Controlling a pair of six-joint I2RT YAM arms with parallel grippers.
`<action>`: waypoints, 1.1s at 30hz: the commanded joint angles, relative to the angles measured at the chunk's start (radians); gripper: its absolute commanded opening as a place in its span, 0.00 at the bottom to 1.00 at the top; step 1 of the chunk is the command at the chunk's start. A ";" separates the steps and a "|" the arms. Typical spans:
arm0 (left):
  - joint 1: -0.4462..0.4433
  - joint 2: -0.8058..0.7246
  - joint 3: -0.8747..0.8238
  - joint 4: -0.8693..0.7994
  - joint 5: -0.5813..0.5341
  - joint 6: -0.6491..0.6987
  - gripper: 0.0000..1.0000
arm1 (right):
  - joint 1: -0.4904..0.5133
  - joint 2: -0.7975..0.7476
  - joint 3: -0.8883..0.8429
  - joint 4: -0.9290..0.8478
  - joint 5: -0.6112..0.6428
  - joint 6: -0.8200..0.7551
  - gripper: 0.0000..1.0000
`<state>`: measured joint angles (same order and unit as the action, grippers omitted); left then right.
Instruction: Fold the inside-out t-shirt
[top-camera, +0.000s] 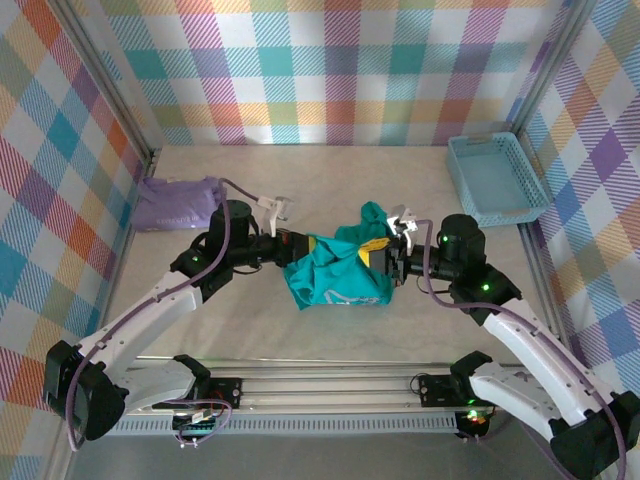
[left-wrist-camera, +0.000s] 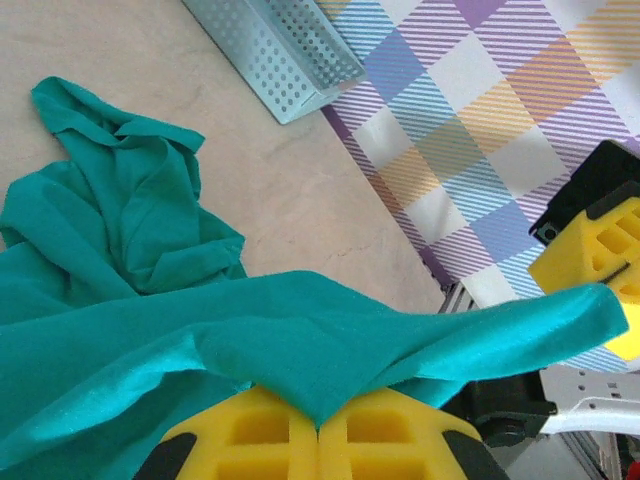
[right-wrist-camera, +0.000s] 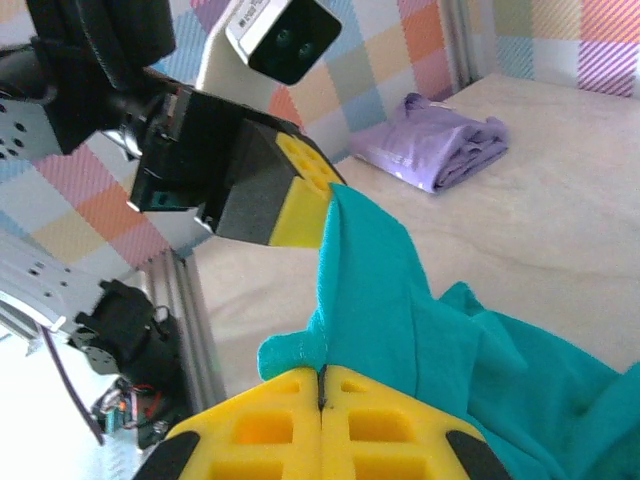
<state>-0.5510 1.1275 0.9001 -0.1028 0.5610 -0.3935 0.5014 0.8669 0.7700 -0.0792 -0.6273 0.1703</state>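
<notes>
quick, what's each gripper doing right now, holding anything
left gripper: closed, pinching the teal t-shirt
right gripper: closed, pinching the teal t-shirt too

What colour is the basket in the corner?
The basket is light blue; the top external view shows it best.

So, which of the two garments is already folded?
The lavender garment at the far left: it lies as a neat folded bundle. The teal t-shirt, at the centre, is bunched up and unfolded.

Bright, even light with soft, faint shadows on the table (top-camera: 330, 320) — the wrist views blur at the near, lower edge.
</notes>
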 joint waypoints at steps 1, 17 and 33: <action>0.023 -0.022 -0.008 -0.025 -0.058 -0.009 0.00 | -0.027 0.000 -0.023 0.196 -0.127 0.138 0.00; -0.174 -0.094 0.045 -0.281 -0.415 0.031 0.48 | -0.009 0.101 -0.014 0.335 -0.066 0.302 0.00; -0.179 0.178 0.169 -0.111 -0.286 -0.011 0.48 | -0.001 0.100 -0.037 0.318 -0.067 0.275 0.00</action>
<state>-0.7261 1.2747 1.0210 -0.2821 0.2348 -0.3885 0.4923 0.9791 0.7467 0.2016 -0.6922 0.4564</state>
